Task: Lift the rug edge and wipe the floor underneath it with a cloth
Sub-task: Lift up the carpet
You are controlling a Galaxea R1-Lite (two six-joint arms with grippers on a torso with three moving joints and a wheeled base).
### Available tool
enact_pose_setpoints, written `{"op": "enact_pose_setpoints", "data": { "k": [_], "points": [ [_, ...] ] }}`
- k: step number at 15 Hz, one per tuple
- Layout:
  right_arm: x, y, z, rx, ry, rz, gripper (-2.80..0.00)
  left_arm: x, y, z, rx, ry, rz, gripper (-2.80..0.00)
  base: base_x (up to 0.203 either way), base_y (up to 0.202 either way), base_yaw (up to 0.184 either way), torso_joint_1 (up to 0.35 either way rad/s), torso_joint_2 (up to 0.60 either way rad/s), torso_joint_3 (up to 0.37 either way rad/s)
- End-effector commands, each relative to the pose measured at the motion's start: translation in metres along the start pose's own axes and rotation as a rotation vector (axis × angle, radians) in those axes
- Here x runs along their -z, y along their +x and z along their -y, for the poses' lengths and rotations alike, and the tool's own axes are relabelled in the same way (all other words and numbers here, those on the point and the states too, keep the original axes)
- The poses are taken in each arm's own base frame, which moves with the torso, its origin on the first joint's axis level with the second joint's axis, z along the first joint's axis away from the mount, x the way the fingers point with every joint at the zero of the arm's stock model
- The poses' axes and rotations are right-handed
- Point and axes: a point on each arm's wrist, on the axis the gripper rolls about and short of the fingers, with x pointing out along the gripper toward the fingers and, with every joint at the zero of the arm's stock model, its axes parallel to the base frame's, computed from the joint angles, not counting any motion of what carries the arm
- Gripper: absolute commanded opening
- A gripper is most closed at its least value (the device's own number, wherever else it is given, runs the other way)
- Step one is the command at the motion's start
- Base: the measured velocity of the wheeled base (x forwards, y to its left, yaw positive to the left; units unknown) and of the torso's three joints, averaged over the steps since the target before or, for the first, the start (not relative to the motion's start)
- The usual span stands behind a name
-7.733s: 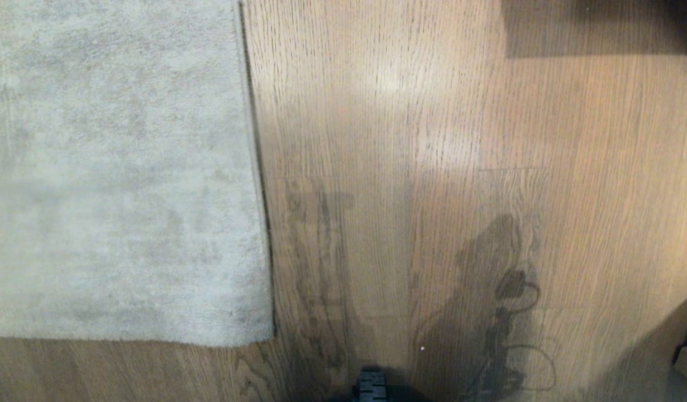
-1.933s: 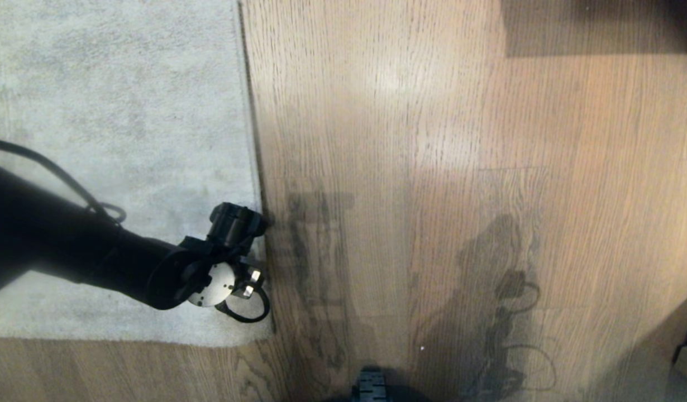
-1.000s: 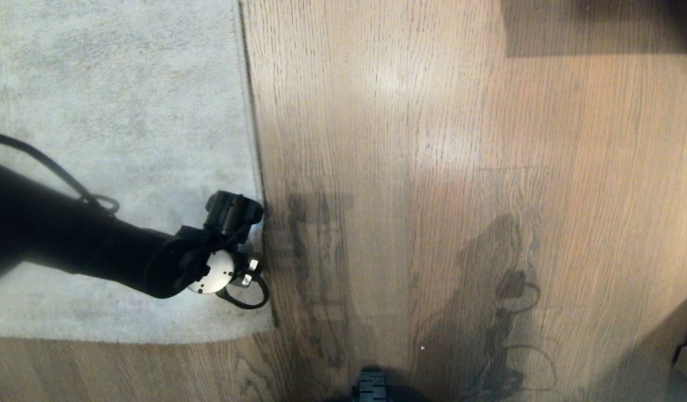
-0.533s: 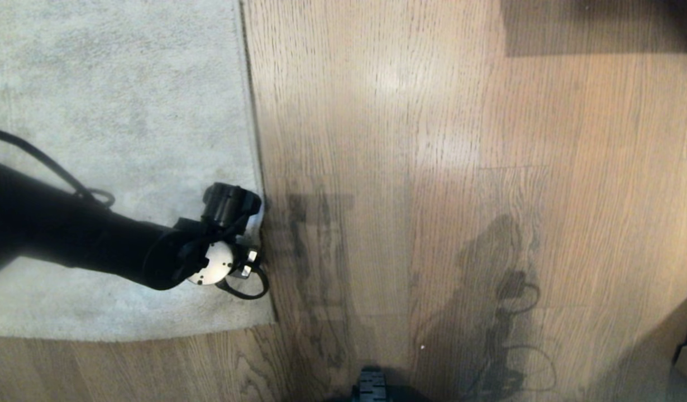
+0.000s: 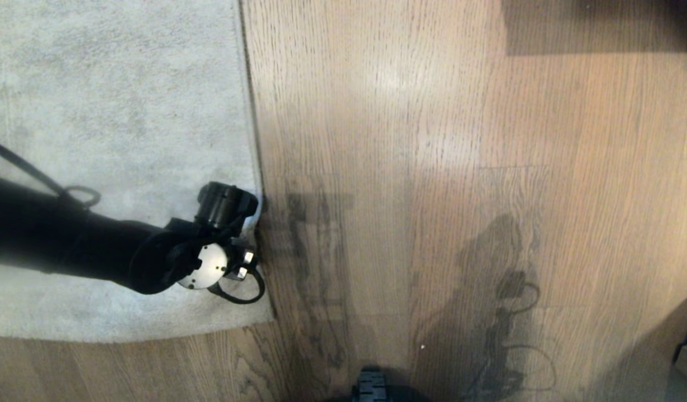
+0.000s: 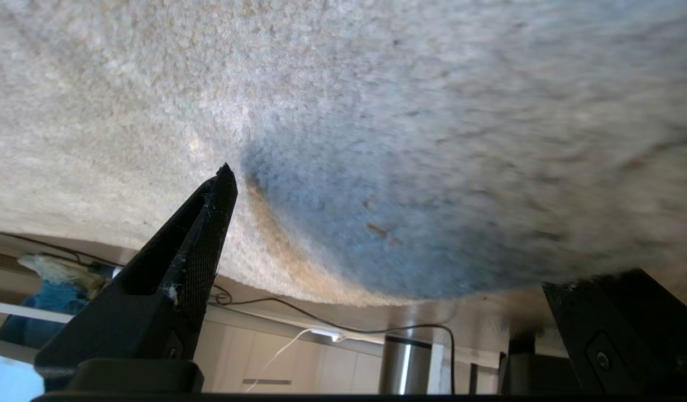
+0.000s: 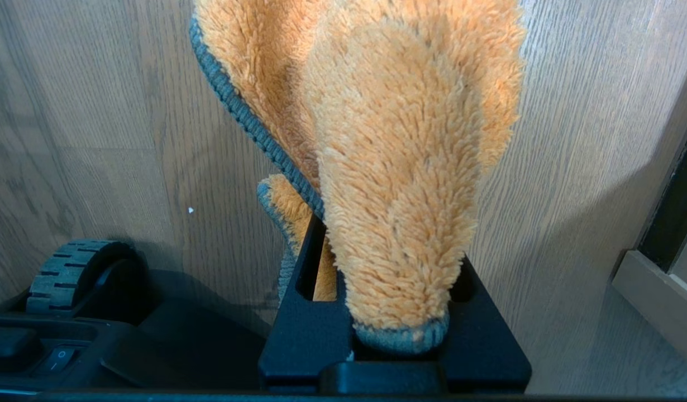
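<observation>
Head view: one rug edge [image 5: 258, 167] on the left, one floor [image 5: 433, 167] right of it, one left gripper [image 5: 253, 215] at the edge, jaws spread wide, fingertips hidden under the wrist. One cloth [image 7: 399, 167], pinched in right gripper [image 7: 396, 329], seen only in right wrist view.

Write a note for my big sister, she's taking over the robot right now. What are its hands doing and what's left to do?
Left gripper: wide open, right at the rug edge near the rug's close corner; the pile fills the gap between its fingers. Whether the edge is off the floor yet can't be told.
Right gripper: parked low by the robot's base, shut on the orange cloth, which hangs over bare floor.
Done: cloth in hand, left arm at the edge.
Left: close on the edge, lift it, bring the cloth across, wipe underneath, lay the rug back.
</observation>
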Motion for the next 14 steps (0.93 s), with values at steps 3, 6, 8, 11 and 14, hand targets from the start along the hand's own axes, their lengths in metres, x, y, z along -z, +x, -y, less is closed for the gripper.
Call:
{"op": "enact_pose_setpoints", "data": {
  "k": [3, 6, 8, 11, 14],
  "points": [
    [0.000, 0.000, 0.000, -0.001, -0.001, -0.001, -2.80, -0.002, -0.024, -0.001, 0.031, 0.025, 0.014, 0.00, 0.000, 0.000, 0.000, 0.000, 0.00, 0.000],
    [0.000, 0.000, 0.000, -0.001, -0.001, -0.001, -2.80, -0.003, -0.036, -0.001, 0.063, 0.030, 0.022, 0.00, 0.000, 0.000, 0.000, 0.000, 0.00, 0.000],
    [0.000, 0.000, 0.000, -0.001, -0.001, -0.001, -2.80, -0.006, -0.037, 0.001, 0.071, 0.023, 0.034, 0.00, 0.000, 0.000, 0.000, 0.000, 0.00, 0.000],
    [0.000, 0.000, 0.000, -0.001, -0.001, -0.001, -2.80, -0.012, -0.032, 0.004, 0.105, -0.011, 0.039, 0.00, 0.000, 0.000, 0.000, 0.000, 0.00, 0.000],
    [0.000, 0.000, 0.000, -0.001, -0.001, -0.001, -2.80, -0.018, -0.022, 0.011, 0.118, -0.026, 0.034, 0.00, 0.000, 0.000, 0.000, 0.000, 0.00, 0.000]
  ]
}}
